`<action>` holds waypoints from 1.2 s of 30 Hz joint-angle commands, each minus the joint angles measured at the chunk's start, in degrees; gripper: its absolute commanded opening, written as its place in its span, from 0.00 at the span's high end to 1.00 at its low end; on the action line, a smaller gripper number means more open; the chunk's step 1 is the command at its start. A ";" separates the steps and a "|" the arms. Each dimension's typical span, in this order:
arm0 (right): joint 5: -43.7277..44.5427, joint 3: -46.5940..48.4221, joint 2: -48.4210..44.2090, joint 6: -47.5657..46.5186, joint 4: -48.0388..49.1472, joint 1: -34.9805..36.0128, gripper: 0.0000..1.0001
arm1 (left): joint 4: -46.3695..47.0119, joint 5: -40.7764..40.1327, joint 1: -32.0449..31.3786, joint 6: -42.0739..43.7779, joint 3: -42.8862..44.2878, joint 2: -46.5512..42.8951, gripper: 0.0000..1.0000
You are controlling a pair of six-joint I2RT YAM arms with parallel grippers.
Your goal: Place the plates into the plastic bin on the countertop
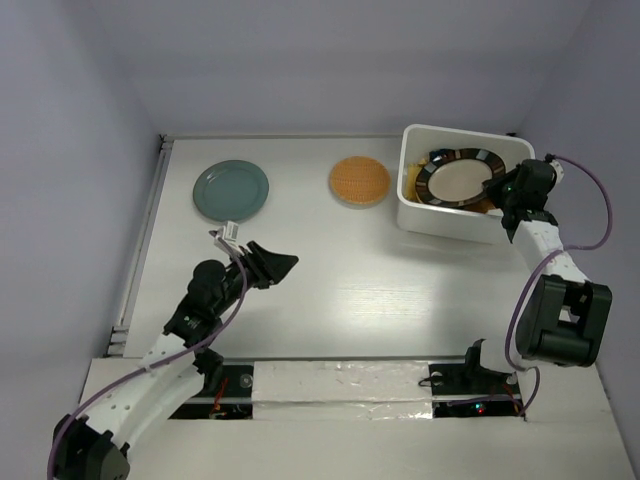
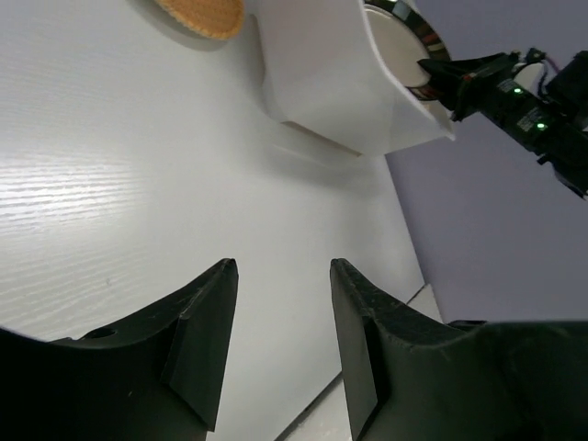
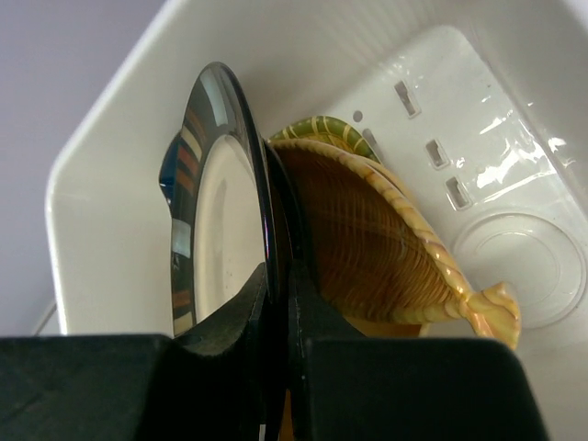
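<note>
Firmly, right jaws pinch the glossy dark-rimmed cream plate [image 1: 460,181]; left jaws gape empty.

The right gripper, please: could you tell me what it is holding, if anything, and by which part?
The right gripper pinches the round cream plate with a dark striped rim by that rim, inside the white plastic bin.

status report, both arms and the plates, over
Right gripper shut on dark-rimmed plate, inside the plastic bin. Left gripper open, empty, over countertop. Teal plate and orange woven plate still on countertop. Nothing in the way.
</note>
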 commanded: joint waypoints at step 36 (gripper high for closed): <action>-1.19 -15.86 -34.40 -0.04 8.06 -0.08 0.92 | 3.15 -18.09 -4.16 3.35 45.55 68.93 0.45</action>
